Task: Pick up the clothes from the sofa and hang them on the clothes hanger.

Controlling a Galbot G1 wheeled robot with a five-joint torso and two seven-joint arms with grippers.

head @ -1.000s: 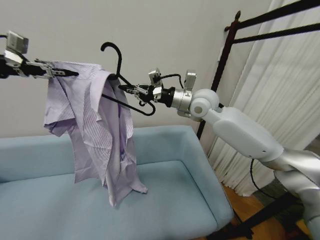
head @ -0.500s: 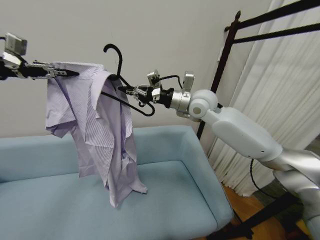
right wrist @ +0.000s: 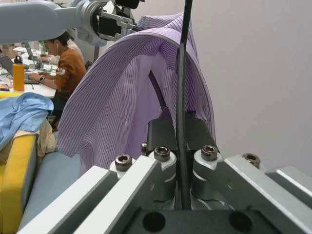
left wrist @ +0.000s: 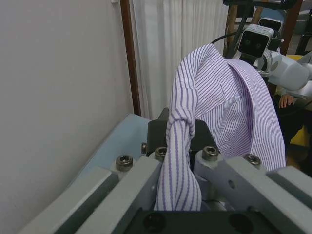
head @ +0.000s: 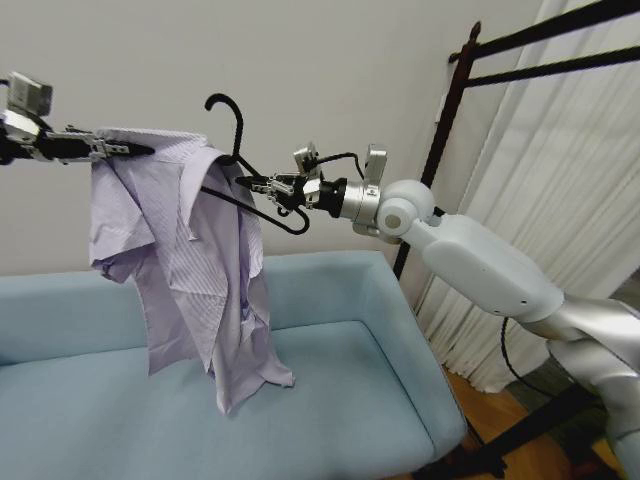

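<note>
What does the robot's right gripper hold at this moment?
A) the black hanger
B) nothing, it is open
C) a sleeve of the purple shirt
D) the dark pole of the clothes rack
A: the right gripper is shut on the black hanger, while the left gripper grips the purple striped shirt.

Head camera overlooks the sofa (head: pixel 350 385); wrist cameras face the shirt (left wrist: pixel 229 92) closely.

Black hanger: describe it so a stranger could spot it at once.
Above the pale blue sofa, a lilac striped shirt hangs from the left gripper. The black hanger pokes from the shirt's other side, clamped in the right gripper. It alone is a thin dark frame with an upturned hook.
</note>
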